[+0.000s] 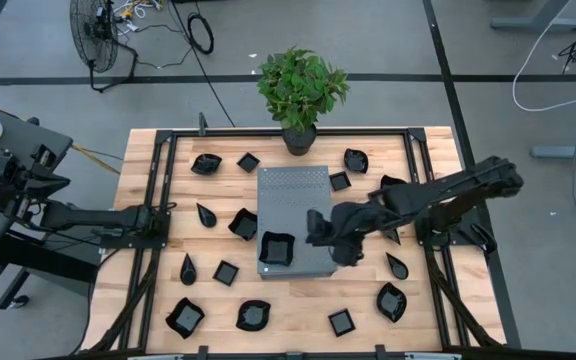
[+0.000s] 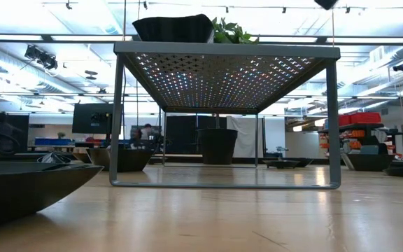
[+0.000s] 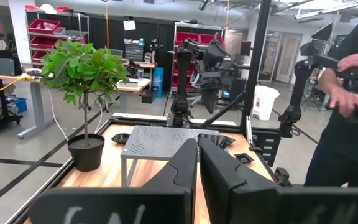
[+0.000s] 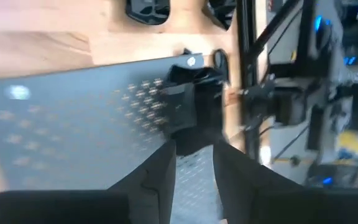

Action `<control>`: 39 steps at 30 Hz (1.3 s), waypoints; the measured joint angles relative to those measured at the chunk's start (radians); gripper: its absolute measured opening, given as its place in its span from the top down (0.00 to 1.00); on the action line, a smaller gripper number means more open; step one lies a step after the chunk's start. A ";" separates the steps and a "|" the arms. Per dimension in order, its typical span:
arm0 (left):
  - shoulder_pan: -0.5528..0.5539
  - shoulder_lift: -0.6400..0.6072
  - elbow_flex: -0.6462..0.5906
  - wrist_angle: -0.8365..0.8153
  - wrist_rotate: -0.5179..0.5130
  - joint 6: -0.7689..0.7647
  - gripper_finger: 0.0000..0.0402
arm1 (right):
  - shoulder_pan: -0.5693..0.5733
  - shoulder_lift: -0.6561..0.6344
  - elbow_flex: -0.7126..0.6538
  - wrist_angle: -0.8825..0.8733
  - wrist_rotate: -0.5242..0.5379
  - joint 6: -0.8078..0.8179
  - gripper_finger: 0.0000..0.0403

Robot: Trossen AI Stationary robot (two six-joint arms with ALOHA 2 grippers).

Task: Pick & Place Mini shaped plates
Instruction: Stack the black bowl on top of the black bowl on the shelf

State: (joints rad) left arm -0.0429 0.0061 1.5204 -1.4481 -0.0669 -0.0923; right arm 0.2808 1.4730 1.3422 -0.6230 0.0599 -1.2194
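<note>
Right gripper (image 1: 318,228) over right half of grey perforated stand (image 1: 293,190), fingers (image 4: 160,174) parted, grasping nothing. Black square mini plate (image 1: 276,249) rests on stand's near-left corner, just beside gripper. Other mini plates (image 1: 253,316) scattered across wooden table (image 1: 298,310) around stand. Left gripper (image 1: 166,222) waits at table's left edge, fingers clenched together. Potted plant (image 1: 301,90) at far edge.

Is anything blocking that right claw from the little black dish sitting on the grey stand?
Nothing visible. The square dish sits alone on the near corner of the grey stand, and the right gripper hangs just beside it over bare metal. The left gripper waits at the table's left side.
</note>
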 joint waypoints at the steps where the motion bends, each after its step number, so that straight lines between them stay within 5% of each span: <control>1: 0.000 0.000 0.000 -0.001 0.000 0.000 0.94 | -0.003 -0.024 -0.023 0.003 0.000 0.038 0.73; 15: 0.000 0.000 0.000 -0.001 0.000 0.000 0.94 | -0.118 -0.278 -0.232 -0.151 0.003 0.620 0.73; 29: 0.000 0.000 0.000 0.000 0.000 0.000 0.94 | -0.271 -0.378 -0.294 -0.366 0.004 0.700 0.73; 39: 0.000 0.000 0.000 0.000 0.000 -0.001 0.94 | -0.258 -0.394 -0.295 -0.554 0.006 1.010 0.73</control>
State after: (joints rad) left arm -0.0432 0.0059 1.5204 -1.4483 -0.0669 -0.0929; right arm 0.0233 1.0789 1.0477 -1.1767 0.0662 -0.2097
